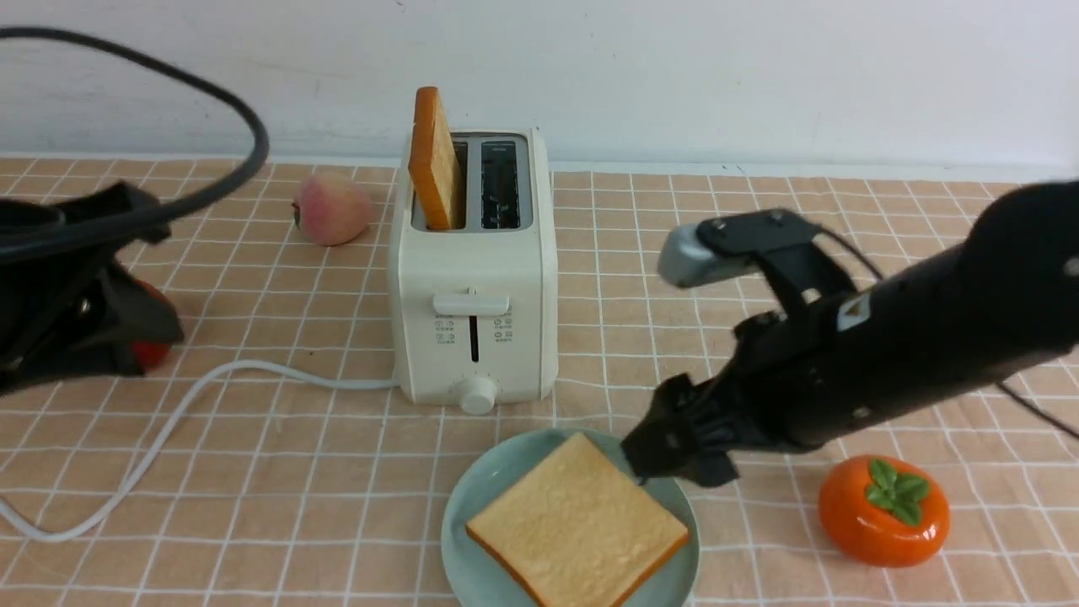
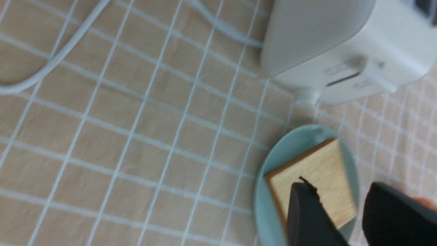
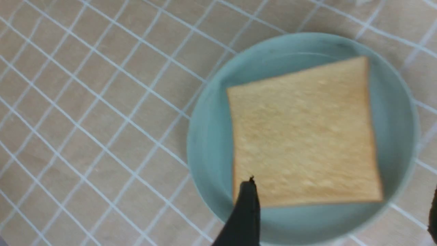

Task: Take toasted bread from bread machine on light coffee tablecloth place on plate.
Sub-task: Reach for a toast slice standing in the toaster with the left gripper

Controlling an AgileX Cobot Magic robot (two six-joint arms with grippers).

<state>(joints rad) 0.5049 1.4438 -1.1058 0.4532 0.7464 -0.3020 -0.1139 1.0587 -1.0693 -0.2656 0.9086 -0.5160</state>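
Judged half complete. One toast slice [image 1: 577, 523] lies flat on the teal plate [image 1: 497, 472] just before the toaster [image 1: 472, 320]. The second slice [image 1: 434, 160] stands in the toaster's left slot, outstanding. Right gripper [image 1: 670, 472], before the toaster, is parted and empty. Left gripper [image 2: 338, 191], well left of the toaster, is likewise parted.

A round pink-yellow peach [image 1: 331, 209] is sitting at the back left. A glossy orange persimmon with a green leafy cap [image 1: 883, 510] is resting front right. A small red rounded item [image 1: 150, 352] is peeking out, mostly hidden, far left.
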